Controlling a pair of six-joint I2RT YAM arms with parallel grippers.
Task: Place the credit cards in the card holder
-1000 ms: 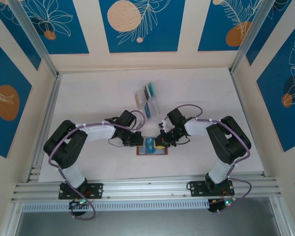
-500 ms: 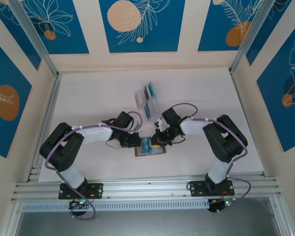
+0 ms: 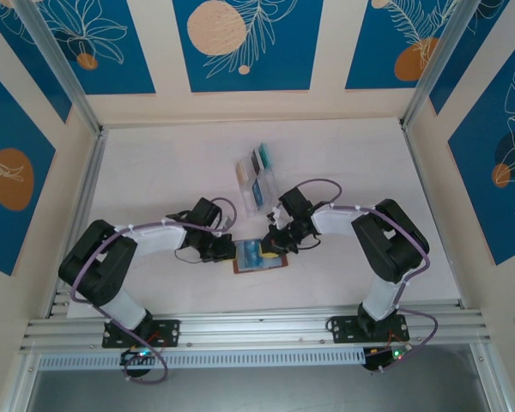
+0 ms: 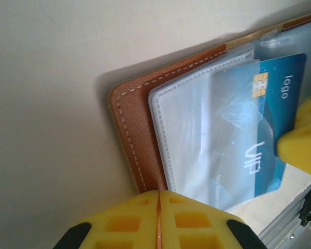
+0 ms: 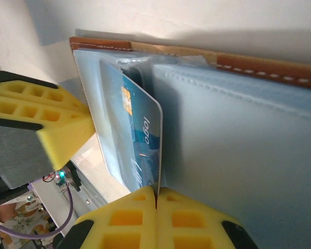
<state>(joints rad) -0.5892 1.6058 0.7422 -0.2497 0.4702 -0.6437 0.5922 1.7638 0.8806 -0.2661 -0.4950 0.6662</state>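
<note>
card holder (image 4: 130, 122): brown leather, matt, fine grain, pale stitching along the edge. inner pockets (image 4: 189, 140): clear soft plastic, glossy, wrinkled, stitched borders; in the right wrist view one panel looks pale blue-grey and smoother. blue card (image 4: 272, 119): stiff plastic, glossy, small gold metallic chip. left tool (image 4: 158, 207) and right tool (image 5: 156, 207): yellow pads, matt, rubber or foam-like, moulded square recesses. worktop (image 3: 154, 180): whitish, matt, smooth. rack (image 3: 257, 176): clear plastic. frame rails (image 3: 257, 326): bare silvery metal, ribbed.
</note>
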